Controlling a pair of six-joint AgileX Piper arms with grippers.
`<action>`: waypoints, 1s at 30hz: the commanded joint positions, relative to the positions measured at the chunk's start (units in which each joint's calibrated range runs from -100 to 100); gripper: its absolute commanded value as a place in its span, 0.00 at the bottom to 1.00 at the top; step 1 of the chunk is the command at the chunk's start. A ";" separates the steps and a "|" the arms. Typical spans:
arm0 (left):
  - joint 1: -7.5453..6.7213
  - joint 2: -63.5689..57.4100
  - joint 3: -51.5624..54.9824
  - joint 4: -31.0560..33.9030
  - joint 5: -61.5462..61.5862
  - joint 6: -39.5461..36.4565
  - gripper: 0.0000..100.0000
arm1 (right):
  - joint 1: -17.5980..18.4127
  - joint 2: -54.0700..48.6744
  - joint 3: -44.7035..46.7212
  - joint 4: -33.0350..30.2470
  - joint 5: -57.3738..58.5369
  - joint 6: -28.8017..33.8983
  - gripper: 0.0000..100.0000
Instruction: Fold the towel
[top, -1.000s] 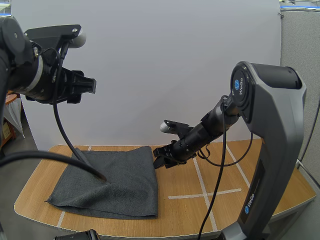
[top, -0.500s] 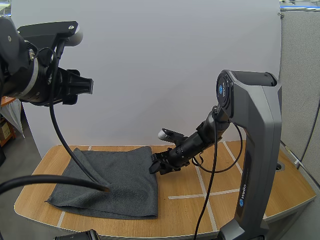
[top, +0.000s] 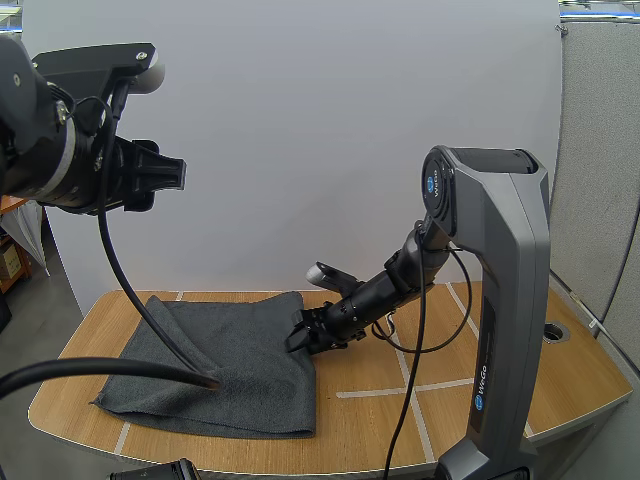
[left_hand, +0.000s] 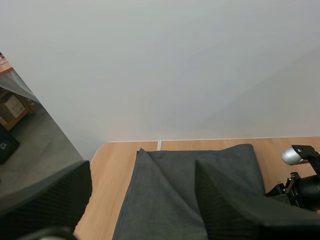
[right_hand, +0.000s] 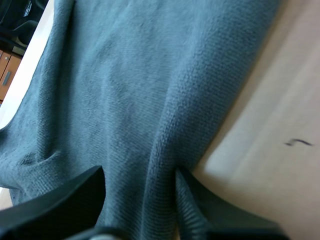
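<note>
A dark grey towel (top: 230, 360) lies spread on the left half of the wooden table (top: 450, 410), with a raised crease across it (left_hand: 165, 195). My right gripper (top: 303, 335) reaches low to the towel's right edge. In the right wrist view its fingers stand apart (right_hand: 140, 200), open, with a ridge of the towel's edge (right_hand: 125, 75) between them. My left gripper (top: 178, 175) hangs high above the table's left side, open (left_hand: 142, 165), holding nothing. From there the right gripper (left_hand: 280, 189) shows beside the towel's right edge.
White tape lines (top: 400, 390) cross the bare right half of the table. The right arm's tall grey base (top: 500, 330) stands at the right front. A white wall rises behind the table.
My right gripper has moved left and down, from just beside the towel onto its right edge. The left arm has stayed almost still.
</note>
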 joint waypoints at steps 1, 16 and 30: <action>-0.01 -0.30 0.26 0.80 0.41 -0.35 0.94 | 0.27 0.27 -0.02 -0.65 0.25 -0.74 0.62; -0.01 -0.30 0.26 2.24 1.08 -0.35 0.94 | -3.31 -4.22 -0.02 -7.23 0.49 0.05 0.00; -0.01 -0.30 0.26 0.41 -0.24 -0.35 0.94 | -10.12 -15.61 -0.02 -18.26 4.32 2.65 0.00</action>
